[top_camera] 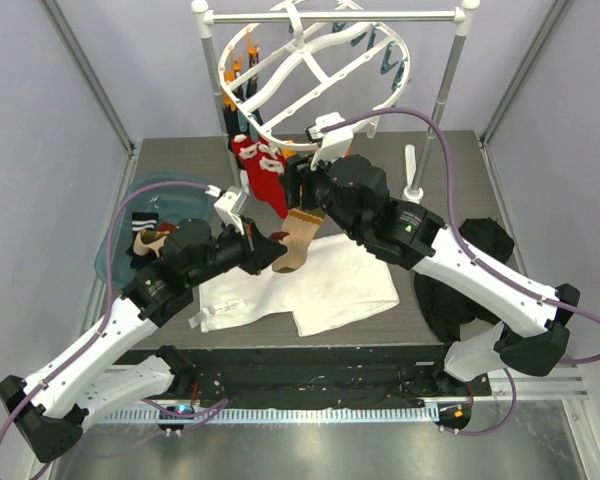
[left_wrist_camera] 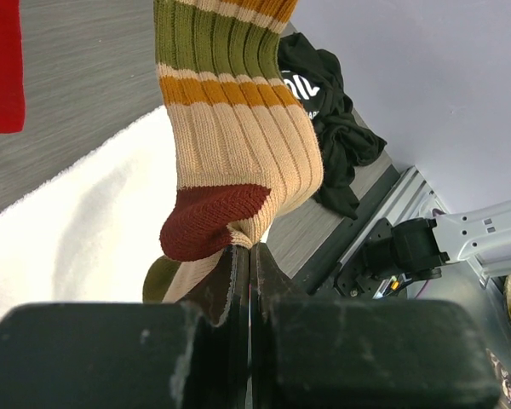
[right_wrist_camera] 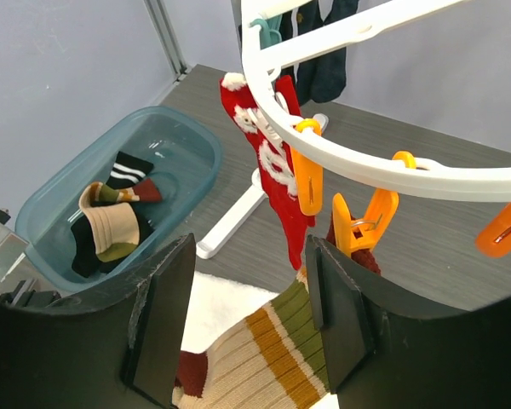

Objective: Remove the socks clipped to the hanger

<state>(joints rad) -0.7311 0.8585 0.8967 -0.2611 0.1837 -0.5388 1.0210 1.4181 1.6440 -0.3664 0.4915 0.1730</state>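
Observation:
The white oval hanger (top_camera: 310,62) hangs from a white rail; its rim also shows in the right wrist view (right_wrist_camera: 366,162). A tan striped sock (top_camera: 298,238) hangs from an orange clip (right_wrist_camera: 364,223). My left gripper (left_wrist_camera: 251,251) is shut on this sock (left_wrist_camera: 238,145) near its dark red heel. My right gripper (right_wrist_camera: 251,315) is open, its fingers either side of the same sock (right_wrist_camera: 272,349), just below the clip. A red sock (top_camera: 263,178) with white pattern hangs beside it (right_wrist_camera: 272,162). Dark socks (top_camera: 238,105) hang at the hanger's far left.
A teal tub (right_wrist_camera: 183,149) at the left holds removed socks (right_wrist_camera: 111,221). A white cloth (top_camera: 300,290) lies under the grippers. A black garment with white lettering (left_wrist_camera: 324,111) lies at the right. The rail's white foot (right_wrist_camera: 230,221) crosses the table.

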